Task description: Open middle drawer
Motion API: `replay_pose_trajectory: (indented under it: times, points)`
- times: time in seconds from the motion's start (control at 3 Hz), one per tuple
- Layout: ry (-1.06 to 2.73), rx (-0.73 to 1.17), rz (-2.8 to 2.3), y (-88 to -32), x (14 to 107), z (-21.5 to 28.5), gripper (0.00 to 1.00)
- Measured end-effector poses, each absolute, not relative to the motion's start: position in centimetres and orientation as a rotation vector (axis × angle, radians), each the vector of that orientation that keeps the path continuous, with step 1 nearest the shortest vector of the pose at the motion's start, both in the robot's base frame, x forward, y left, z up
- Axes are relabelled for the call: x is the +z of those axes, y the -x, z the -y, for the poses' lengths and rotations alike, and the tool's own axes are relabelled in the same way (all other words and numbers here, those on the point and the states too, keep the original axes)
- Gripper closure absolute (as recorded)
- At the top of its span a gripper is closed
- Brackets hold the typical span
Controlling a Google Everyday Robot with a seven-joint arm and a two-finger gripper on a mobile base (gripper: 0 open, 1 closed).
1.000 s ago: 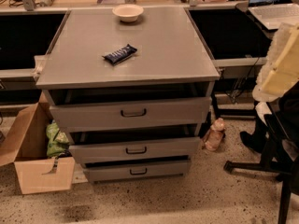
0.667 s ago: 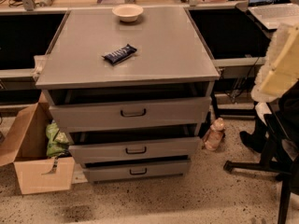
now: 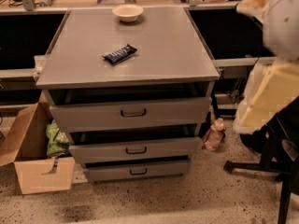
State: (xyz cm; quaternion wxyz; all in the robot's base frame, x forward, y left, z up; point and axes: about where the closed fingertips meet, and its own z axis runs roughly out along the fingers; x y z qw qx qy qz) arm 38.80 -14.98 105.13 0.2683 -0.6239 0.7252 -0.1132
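Note:
A grey metal cabinet (image 3: 140, 55) has three drawers stacked in its front. The middle drawer (image 3: 93, 151) has a medium-height flat front and a small dark loop handle (image 3: 136, 150) at its centre. It sits between the taller top drawer (image 3: 84, 115) and the short bottom drawer (image 3: 107, 171). Dark gaps show above each front, and no inside is visible. My gripper (image 3: 266, 101) is a blurred cream and white shape at the right edge. It hangs well right of the cabinet and touches no drawer.
A white bowl (image 3: 127, 12) and a dark snack bar (image 3: 119, 54) lie on the cabinet top. An open cardboard box (image 3: 35, 157) with green bags stands at the left. A bottle (image 3: 215, 134) stands on the floor right of the cabinet. A black chair base (image 3: 275, 171) is at the right.
My arm at the right edge now looms larger, reaching higher and lower in the view. The cabinet, its drawers and the things on top have not moved.

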Motion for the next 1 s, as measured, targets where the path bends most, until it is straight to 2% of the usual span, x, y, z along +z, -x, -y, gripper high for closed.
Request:
replay_pose_trajectory:
  times: [1.0]
  points:
    - [1.688, -0.283, -2.020, -39.4, 100.1, 15.3, 0.00]
